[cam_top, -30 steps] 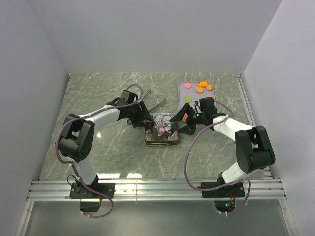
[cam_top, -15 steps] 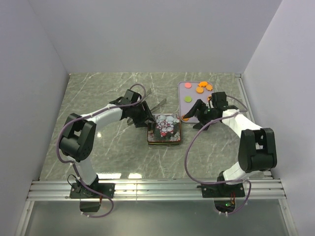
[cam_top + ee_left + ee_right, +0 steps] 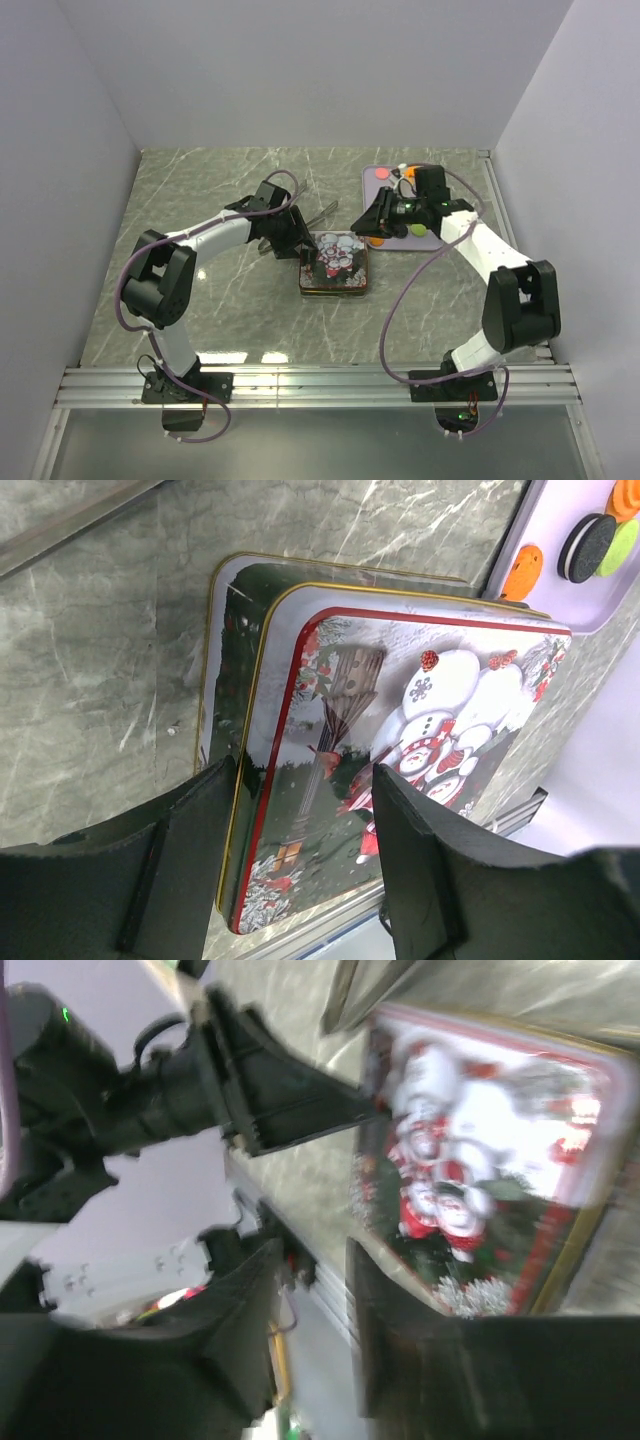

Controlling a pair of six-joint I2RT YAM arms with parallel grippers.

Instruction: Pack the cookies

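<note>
Cookies (image 3: pixel 522 570): all that show lie on the lavender tray (image 3: pixel 555 505), just beyond the far right corner of the snowman tin (image 3: pixel 400 730). None seen in the tin.

Tin: printed top piece sits offset over a second gold-rimmed piece (image 3: pixel 235 630) that juts out at left and far side. Tin rests on the marble tabletop (image 3: pixel 220 190), close beside the tray.

Left pincer (image 3: pixel 305 770): fingers wide apart, straddling the tin's near left edge, nothing clamped. Contact with the tin not resolvable.

Right pincer (image 3: pixel 310 1250): jaws part-way apart, no cookie seen in the gap. It hangs over the tray's near left corner, pointing at the tin.

Judgement on the step: nothing can go in while the top piece covers the tin, so the tin comes first.
- Brace the lower piece with the left pincer at its exposed edge, not on the printed top.
- Take the top piece at its right edge and lift straight up, no sideways drag; tray and cookies are close enough to be knocked.
- Keep the right forearm high over the tray.

Not resolved:
- Right wrist view is motion-blurred.
- Overhead, the right arm covers much of the tray, so no cookie count.
- Tin contents hidden.
</note>
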